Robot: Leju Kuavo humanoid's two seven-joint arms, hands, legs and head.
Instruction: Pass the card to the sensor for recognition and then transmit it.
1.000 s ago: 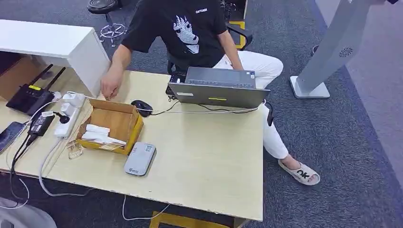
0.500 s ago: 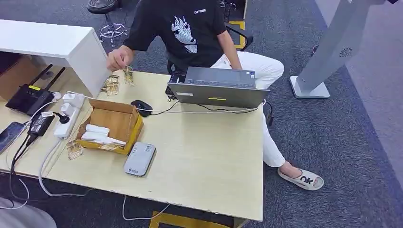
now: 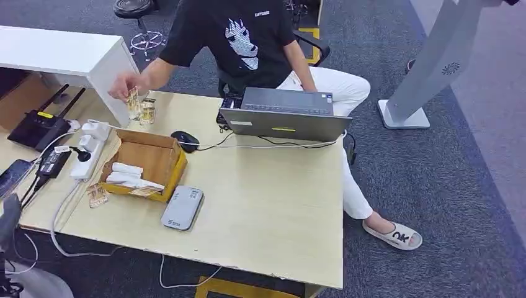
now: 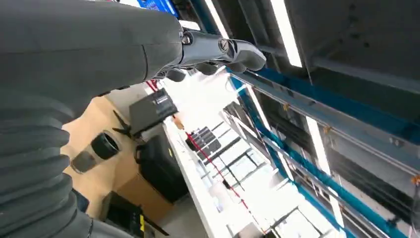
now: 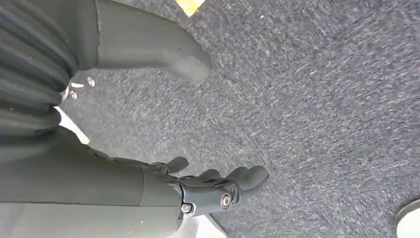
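Both robot hands, left point(image 4: 218, 49) and right point(image 5: 208, 191), hang empty with fingers loosely spread.

The robot's left hand point(image 4: 218, 49) has a smooth dark grey shell ahead of a grey ribbed, bellows-like wrist cover. Its darker fingers point(image 4: 245, 55) are rounded at the tips and joined by small silver screws set in round sockets. The right hand point(image 5: 213, 191) is built the same way: a ribbed grey cover, a matte grey shell with a seam across it, and black glossy fingers point(image 5: 250, 177) with silver screw heads at the knuckle. Its thick grey thumb point(image 5: 163, 49) is blunt and tapers to a rounded end.
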